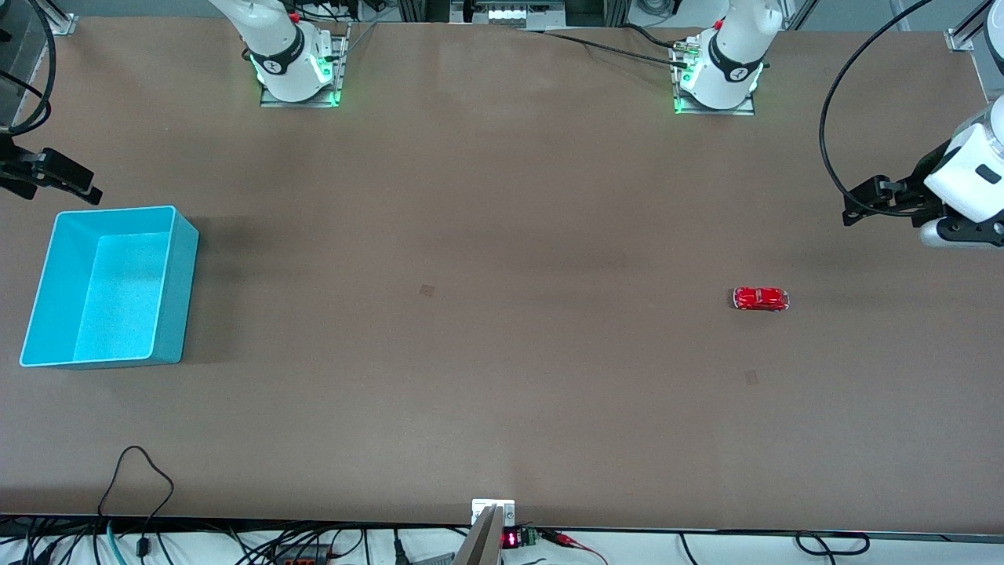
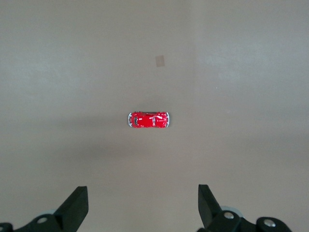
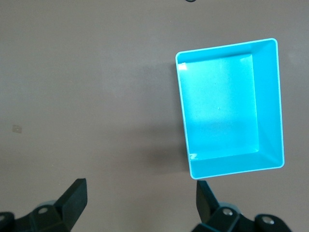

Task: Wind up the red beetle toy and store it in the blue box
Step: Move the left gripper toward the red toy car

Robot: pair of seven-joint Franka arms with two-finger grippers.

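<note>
Resting on the table (image 1: 502, 377) at the front view's centre right: red beetle toy (image 1: 760, 298); blue box (image 1: 47, 314) centre left. Left gripper (image 2: 143, 205) and right gripper (image 3: 141, 199) hover, jaws apart, empty.

Bench (image 1: 502, 235): bare brown surface all round the red beetle toy (image 1: 760, 298), nothing touching it, open approach from every side and from above. Blue box (image 1: 110, 286): well apart from the toy, at the right arm's end; upright walls the only obstruction, interior open from above.
</note>
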